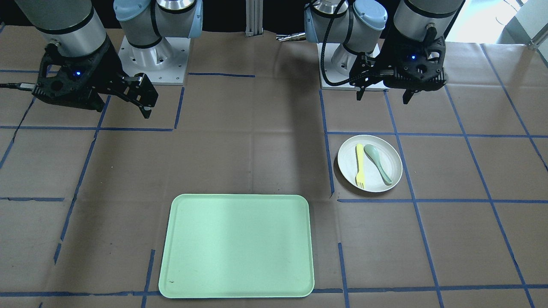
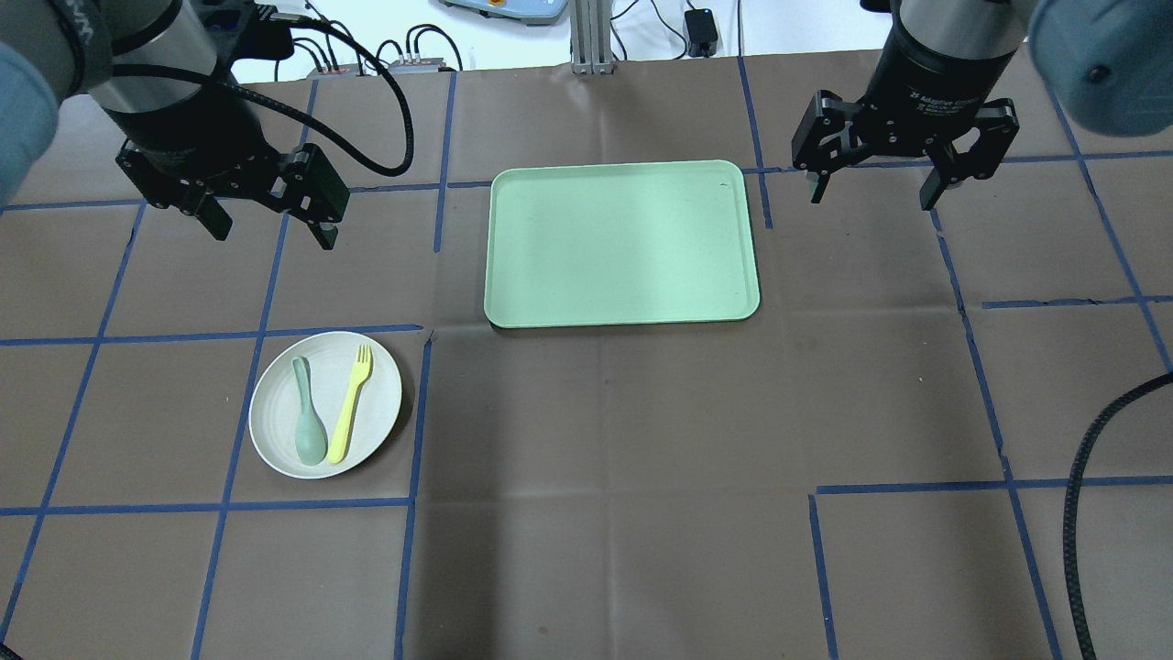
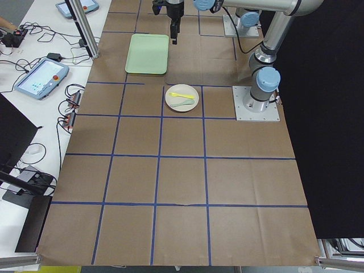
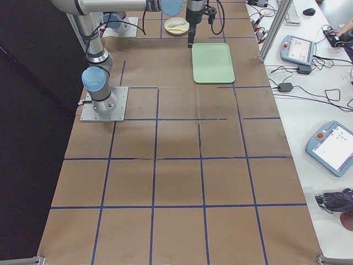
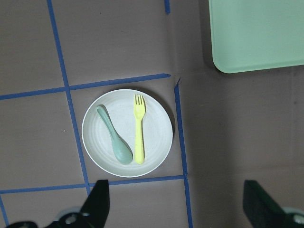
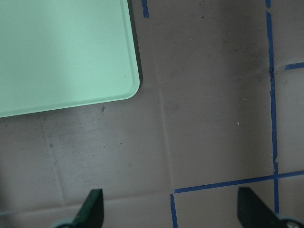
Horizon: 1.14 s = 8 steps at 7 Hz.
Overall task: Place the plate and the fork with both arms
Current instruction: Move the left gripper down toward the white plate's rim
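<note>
The off-white plate lies on the brown table, on my left side; it also shows in the overhead view and the left wrist view. The pale-yellow fork lies on it beside a teal-green spoon. My left gripper hangs open and empty above the table, short of the plate. My right gripper is open and empty, beside the tray's right edge.
The rectangular light-green tray lies at the table's middle, far side from me, with nothing on it; its corners show in both wrist views. Blue tape lines grid the brown paper. Cables and tablets lie beyond the far edge.
</note>
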Each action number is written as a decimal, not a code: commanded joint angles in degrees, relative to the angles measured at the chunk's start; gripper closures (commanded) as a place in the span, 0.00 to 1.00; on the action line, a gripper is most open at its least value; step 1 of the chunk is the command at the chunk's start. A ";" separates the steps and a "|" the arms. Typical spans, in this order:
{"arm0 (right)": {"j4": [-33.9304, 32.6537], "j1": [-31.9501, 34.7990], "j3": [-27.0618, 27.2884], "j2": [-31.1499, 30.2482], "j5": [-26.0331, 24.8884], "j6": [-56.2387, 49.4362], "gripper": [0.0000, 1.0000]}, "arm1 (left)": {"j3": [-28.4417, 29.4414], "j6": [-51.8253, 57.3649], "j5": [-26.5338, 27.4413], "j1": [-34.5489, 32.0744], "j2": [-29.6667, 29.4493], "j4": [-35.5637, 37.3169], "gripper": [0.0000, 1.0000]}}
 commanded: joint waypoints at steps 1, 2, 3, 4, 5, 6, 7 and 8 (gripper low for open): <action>-0.39 0.00 0.04 0.03 -0.07 -0.17 0.00 | -0.33 -0.45 0.13 0.14 1.59 -4.38 0.00; -0.30 0.00 0.04 0.03 -0.07 -0.17 0.00 | 1.15 -0.80 1.96 0.14 1.59 -4.48 0.00; -0.30 0.00 0.04 0.03 -0.07 -0.17 0.00 | 0.99 -0.37 3.72 0.05 1.94 -4.48 0.00; -0.30 0.00 0.13 0.03 -0.07 -0.17 0.00 | -0.41 -0.98 3.39 0.05 2.21 -4.05 0.00; -0.30 0.00 0.13 0.03 -0.07 -0.17 0.00 | -0.68 0.15 3.21 0.40 2.30 -3.96 0.00; -0.30 0.00 0.13 0.12 -0.07 -0.17 0.00 | -0.69 0.34 3.04 1.10 2.30 -3.96 0.00; -0.30 0.00 0.13 0.04 -0.07 -0.17 0.00 | -0.77 0.77 3.04 1.28 2.30 -3.96 0.00; -0.30 0.00 0.13 0.12 -0.07 -0.26 0.00 | -0.77 2.60 3.12 1.37 2.30 -3.96 0.00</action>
